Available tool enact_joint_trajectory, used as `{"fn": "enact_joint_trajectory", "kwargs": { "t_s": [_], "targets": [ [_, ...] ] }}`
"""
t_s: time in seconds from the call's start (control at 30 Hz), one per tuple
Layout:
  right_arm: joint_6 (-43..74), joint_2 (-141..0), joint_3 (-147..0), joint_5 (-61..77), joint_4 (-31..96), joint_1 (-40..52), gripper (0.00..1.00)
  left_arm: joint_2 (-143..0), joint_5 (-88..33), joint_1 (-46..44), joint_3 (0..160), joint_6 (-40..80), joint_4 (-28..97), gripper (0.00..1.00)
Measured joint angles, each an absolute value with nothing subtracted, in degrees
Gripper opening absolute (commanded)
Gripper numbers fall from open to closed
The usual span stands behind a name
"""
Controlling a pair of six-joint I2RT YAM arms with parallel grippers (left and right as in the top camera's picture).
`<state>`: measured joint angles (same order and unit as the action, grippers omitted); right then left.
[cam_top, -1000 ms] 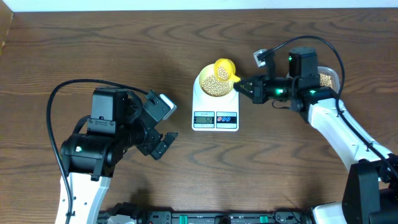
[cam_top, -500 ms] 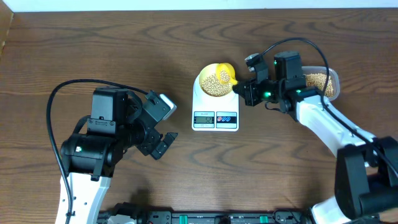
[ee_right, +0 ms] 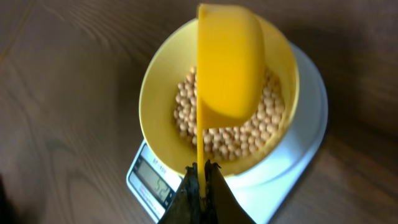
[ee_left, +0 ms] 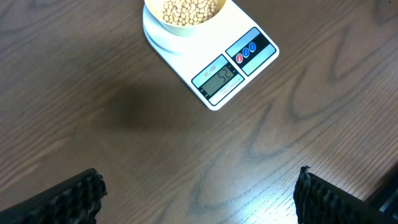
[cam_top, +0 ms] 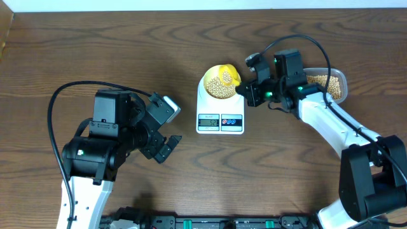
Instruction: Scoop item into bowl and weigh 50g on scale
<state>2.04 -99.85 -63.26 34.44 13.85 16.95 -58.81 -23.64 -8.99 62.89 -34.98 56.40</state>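
Holding a bright yellow plastic measuring scoop point(ee_right: 227, 68) on its side over the white rounded-rectangular digital kitchen scale point(cam_top: 220, 116), the right gripper point(ee_right: 202, 180) has its fingers closed narrowly on the scoop's thin handle.
Nearest, to the front-left of the scale and well apart from it, the left gripper point(ee_left: 200, 177) hangs over the bare dark brown wooden table point(cam_top: 95, 51) with its fingers spread wide and nothing between them. The scale's display and three small coloured buttons face the front. On the scale's platform behind them stands the small round pale yellow bowl point(ee_right: 155, 99), partly filled with small round tan beans point(ee_right: 186, 106). Farthest, right of the scale, a clear plastic container point(cam_top: 327, 83) holds more beans.
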Motion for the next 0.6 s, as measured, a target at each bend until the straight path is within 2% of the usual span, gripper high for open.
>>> {"fn": "enact_joint_trajectory", "kwargs": {
  "t_s": [0.6],
  "targets": [
    [-4.0, -99.9, -65.5, 26.7, 19.2, 18.5, 0.01, -58.8, -23.6, -9.0, 62.9, -35.0, 56.4, 0.99]
  ]
}}
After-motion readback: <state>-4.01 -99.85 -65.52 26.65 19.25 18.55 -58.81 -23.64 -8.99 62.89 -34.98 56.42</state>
